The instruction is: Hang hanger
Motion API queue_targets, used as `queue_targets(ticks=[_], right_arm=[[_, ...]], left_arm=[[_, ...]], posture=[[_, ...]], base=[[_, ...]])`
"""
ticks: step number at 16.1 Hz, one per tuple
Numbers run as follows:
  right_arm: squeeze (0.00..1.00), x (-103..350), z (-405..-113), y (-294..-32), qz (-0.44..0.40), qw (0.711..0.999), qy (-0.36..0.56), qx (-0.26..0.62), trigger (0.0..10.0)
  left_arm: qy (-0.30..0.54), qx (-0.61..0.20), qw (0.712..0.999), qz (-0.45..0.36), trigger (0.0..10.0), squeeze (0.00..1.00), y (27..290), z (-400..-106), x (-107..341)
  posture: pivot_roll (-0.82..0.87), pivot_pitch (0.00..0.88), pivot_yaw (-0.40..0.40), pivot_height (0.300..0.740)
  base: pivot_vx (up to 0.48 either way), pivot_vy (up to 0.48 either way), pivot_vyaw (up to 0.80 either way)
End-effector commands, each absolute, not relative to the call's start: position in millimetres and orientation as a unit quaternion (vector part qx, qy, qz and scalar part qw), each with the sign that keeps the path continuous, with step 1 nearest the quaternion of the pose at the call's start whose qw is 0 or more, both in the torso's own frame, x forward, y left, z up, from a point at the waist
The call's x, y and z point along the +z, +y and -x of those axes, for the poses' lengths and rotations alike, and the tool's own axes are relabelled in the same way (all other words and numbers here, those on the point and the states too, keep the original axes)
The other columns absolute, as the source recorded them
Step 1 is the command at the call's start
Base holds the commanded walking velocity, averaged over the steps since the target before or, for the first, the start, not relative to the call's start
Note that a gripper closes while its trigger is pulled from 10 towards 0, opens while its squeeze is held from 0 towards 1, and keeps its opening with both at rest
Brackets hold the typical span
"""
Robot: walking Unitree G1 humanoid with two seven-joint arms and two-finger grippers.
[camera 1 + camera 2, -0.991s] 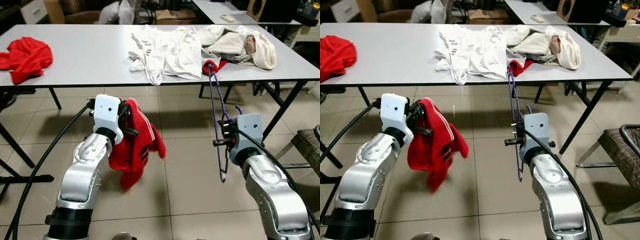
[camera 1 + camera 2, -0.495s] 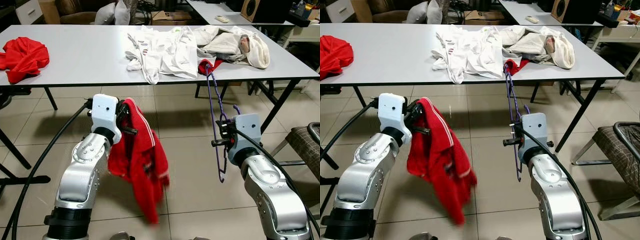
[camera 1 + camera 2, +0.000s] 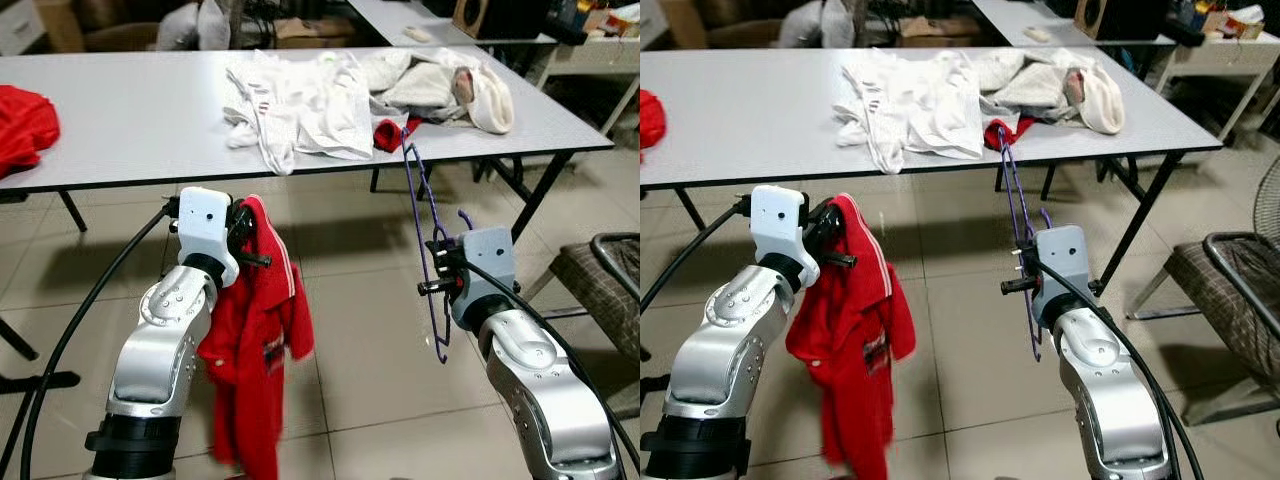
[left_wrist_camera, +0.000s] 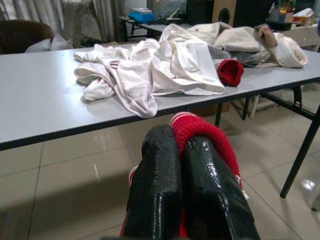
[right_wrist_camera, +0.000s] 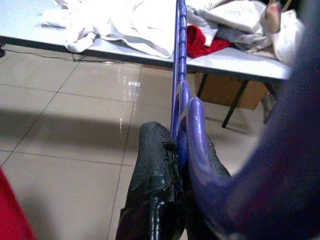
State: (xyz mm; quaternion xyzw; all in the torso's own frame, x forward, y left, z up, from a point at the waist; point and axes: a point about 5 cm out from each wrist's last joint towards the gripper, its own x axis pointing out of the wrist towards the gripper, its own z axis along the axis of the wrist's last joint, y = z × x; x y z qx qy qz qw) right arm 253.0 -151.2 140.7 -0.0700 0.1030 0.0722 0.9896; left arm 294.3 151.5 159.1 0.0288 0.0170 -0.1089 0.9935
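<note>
The purple hanger [image 3: 428, 250] is in the air in front of the robot, held on its edge so it looks like a thin line. It points up and away toward the long grey surface [image 3: 130, 115]. Its top end sits in front of the edge of the surface, near a small red cloth [image 3: 388, 134]. Its bottom end hangs below the right wrist, over the tiled floor [image 3: 360, 330].

The right end effector [image 5: 172, 165] is closed on the hanger. In the right wrist view, the two black fingers [image 5: 152, 170] pinch the purple bar tight between them.

The left end effector [image 4: 182, 165] is closed on a red shirt [image 3: 255, 360]. In the left wrist view, a fold of red cloth with a ribbed edge sticks out past the tips of the two black fingers [image 4: 157, 175]. The shirt has white stripes and hangs down long and loose beside the left arm. It is well apart from the hanger.

A pile of white clothes [image 3: 300, 100] lies on the surface. Next to it is a heap of cream clothes [image 3: 450, 85]. More red cloth [image 3: 20, 125] lies at the far left end of the surface. A chair [image 3: 600, 290] with a dark frame stands on the floor to the right.
</note>
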Motion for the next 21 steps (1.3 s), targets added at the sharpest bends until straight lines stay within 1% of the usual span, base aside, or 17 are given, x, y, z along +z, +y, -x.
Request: queue_targets(ticks=[1,21], right_arm=[[0.00,143.5,-253.0,-152.9,0.071,0.991,0.095,0.068,10.0],[0.00,141.6,-253.9,-152.8,0.074,0.990,0.097,0.073,10.0]], left_arm=[[0.005,-0.111,0.993,-0.025,10.0,0.00,152.1,-295.4,164.9],[0.011,-0.123,0.992,-0.039,10.0,0.00,148.1,-294.6,162.3]], posture=[[0.01,0.000,-0.003,0.740],[0.02,0.000,-0.003,0.740]], base=[[0.000,0.000,0.00],[0.000,0.000,0.00]])
